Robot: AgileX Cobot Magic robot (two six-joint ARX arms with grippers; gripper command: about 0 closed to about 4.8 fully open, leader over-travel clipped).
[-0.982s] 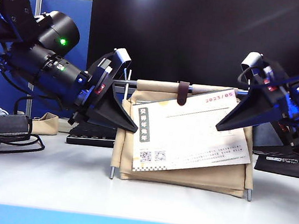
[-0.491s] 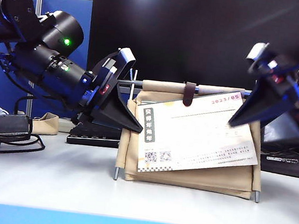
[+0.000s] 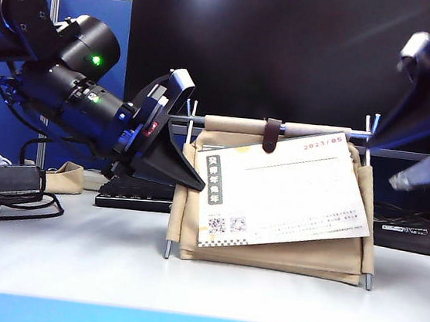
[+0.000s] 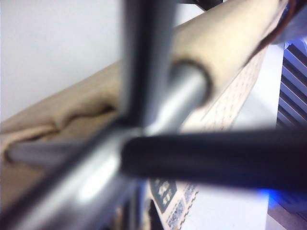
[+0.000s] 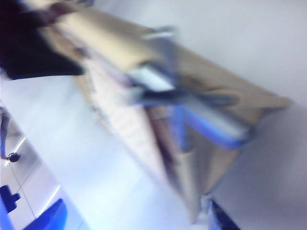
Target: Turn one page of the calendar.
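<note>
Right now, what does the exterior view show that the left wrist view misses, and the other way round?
Only the exterior view shows the whole calendar on the table, the page hanging askew, the black monitor, and the right hand open, clear of the page. Only the left wrist view shows, close up, the left hand shut on the calendar's silver rod. Both show beige canvas and printed page.

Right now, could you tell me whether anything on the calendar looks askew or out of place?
Yes: the page printed 2023/05 hangs crooked across the front of the calendar, its right side higher than its left. The left end effector sits at the stand's left end; the right end effector is clear of it.
</note>
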